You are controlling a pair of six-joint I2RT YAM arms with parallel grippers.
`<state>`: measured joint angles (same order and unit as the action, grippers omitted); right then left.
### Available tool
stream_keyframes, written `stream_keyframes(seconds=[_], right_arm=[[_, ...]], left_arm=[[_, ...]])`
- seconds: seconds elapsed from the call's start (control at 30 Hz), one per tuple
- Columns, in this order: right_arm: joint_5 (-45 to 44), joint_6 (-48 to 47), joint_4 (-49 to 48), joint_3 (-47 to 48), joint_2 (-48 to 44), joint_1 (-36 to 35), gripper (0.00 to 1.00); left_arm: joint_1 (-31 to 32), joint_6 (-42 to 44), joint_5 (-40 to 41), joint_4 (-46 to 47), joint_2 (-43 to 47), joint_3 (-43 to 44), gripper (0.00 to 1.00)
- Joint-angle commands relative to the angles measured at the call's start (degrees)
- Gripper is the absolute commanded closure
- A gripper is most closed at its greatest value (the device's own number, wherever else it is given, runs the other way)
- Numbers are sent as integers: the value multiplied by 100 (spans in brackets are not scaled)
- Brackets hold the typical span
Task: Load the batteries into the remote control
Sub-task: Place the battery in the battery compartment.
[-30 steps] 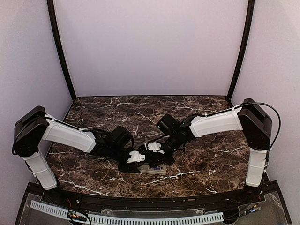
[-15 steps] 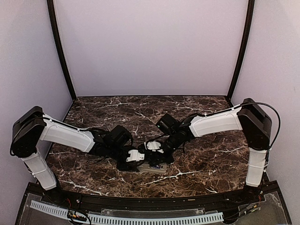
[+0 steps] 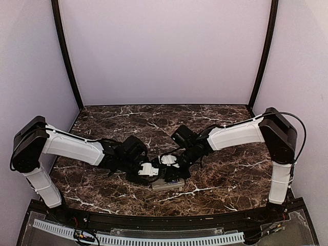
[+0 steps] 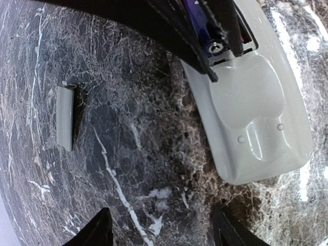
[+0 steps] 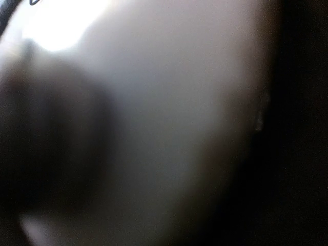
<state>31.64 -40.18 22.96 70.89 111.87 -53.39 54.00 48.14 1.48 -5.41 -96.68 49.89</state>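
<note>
Remote control [image 4: 256, 118], far end hidden

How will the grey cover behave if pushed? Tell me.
The cover looks thin and plastic, so probably light and stiff. On the glossy table it would likely slide, not roll. Its thin edges may be awkward to pinch.

The table [image 4: 123, 169] is dark, white-veined marble, polished. The remote [image 4: 256, 123] shows smooth, faintly glossy grey plastic; the cover [image 4: 65, 117] looks matt plastic. The batteries [image 4: 195, 15] seem glossy-wrapped, metal-capped.
</note>
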Motion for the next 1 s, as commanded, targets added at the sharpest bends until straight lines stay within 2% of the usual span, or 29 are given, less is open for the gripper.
stream_keyframes(seconds=[0.0,0.3,0.47,0.7,0.97], right_arm=[[-573,202,-41,-207,271,-97,100],[-497,256,-163,-205,295,-93,100],[-511,264,-146,-298,251,-97,100],[-468,257,-179,-367,167,-93,100],[-474,257,-171,-366,174,-93,100]], left_arm=[[115,471,679,-509,-385,31,34],[156,621,709,-1332,-569,394,35],[154,539,950,-1345,-474,42,37],[151,415,1045,-958,191,-574,37],[142,156,1199,-997,629,-753,38]])
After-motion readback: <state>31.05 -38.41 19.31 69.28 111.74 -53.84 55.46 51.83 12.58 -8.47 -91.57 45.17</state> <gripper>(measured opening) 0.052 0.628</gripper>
